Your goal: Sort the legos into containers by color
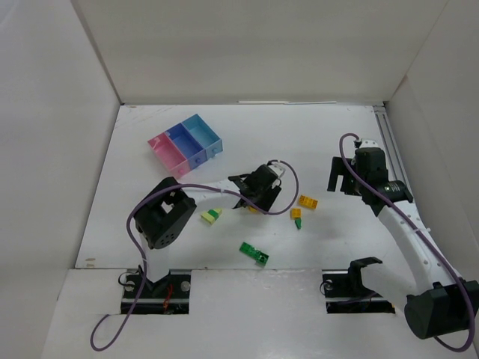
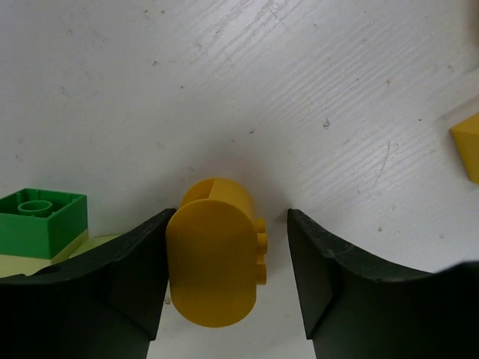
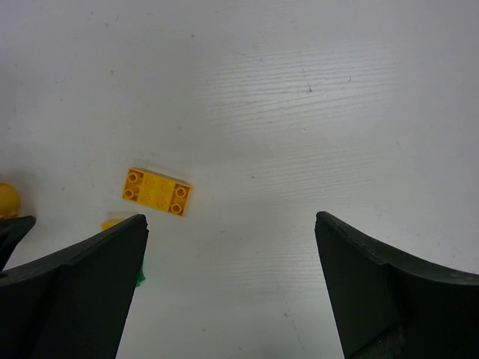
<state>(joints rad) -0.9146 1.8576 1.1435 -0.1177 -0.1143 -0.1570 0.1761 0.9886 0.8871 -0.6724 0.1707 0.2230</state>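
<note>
A rounded orange-yellow lego (image 2: 213, 262) lies on the table between the fingers of my left gripper (image 2: 230, 217). The left finger touches it, and a gap shows between it and the right finger. From above, this gripper (image 1: 254, 202) sits mid-table over that lego. My right gripper (image 1: 340, 179) hangs open at the right, with nothing between its fingers (image 3: 232, 221). A flat orange lego (image 3: 156, 191) lies left of it (image 1: 307, 201) and a little nearer the front. The containers stand at the back left: pink (image 1: 166, 152), blue (image 1: 183, 142) and light blue (image 1: 202, 134).
A pale yellow lego with a green top (image 1: 211, 217) lies left of my left gripper (image 2: 41, 221). A small orange-and-green lego (image 1: 296, 217) and a dark green lego (image 1: 254, 253) lie nearer the front. White walls enclose the table.
</note>
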